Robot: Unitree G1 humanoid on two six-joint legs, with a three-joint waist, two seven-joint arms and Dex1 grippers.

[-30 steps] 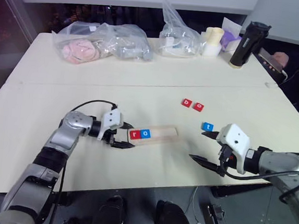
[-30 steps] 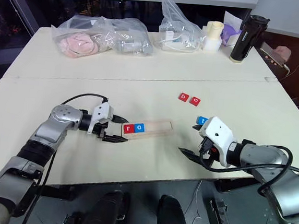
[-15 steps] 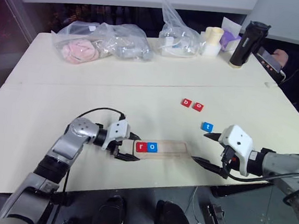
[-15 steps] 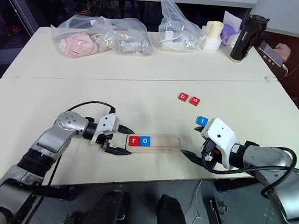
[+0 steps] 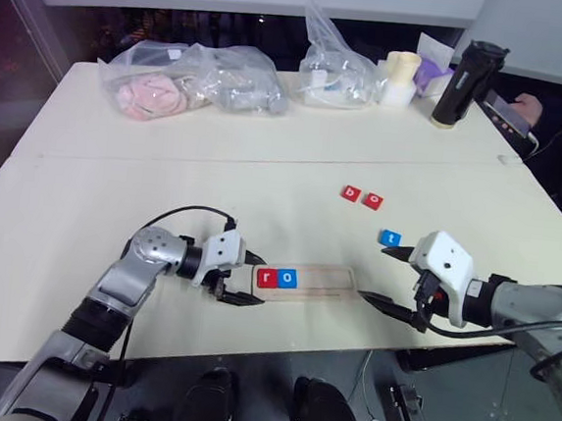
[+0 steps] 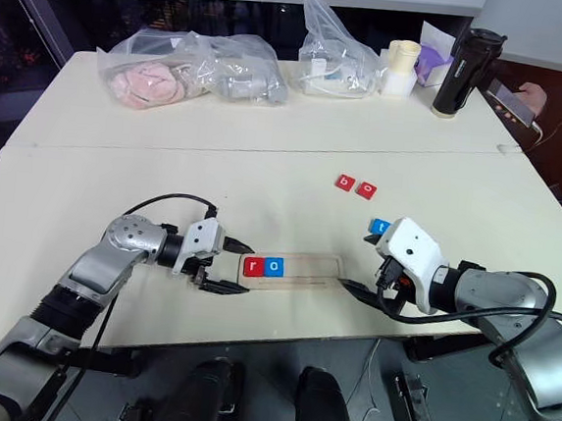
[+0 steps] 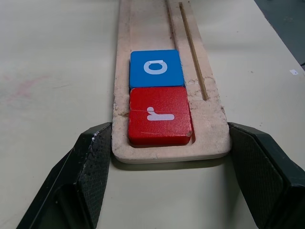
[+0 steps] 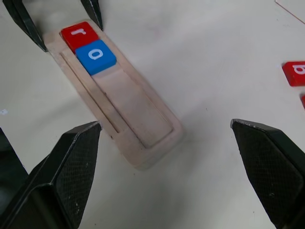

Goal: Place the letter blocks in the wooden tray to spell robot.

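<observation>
On the table (image 5: 168, 151) in front of you, the wooden tray (image 5: 326, 280) lies near the front edge with a red r block (image 5: 268, 277) and a blue o block (image 5: 288, 278) side by side at its left end. Your left tool (image 5: 239, 279) has its fingers at the sides of that end of the tray; whether they press it I cannot tell. Your right tool (image 5: 388, 276) stands wide apart just past the tray's other end, empty. The blue t block (image 5: 390, 238) lies beside it; two red blocks (image 5: 362, 196) sit farther back.
</observation>
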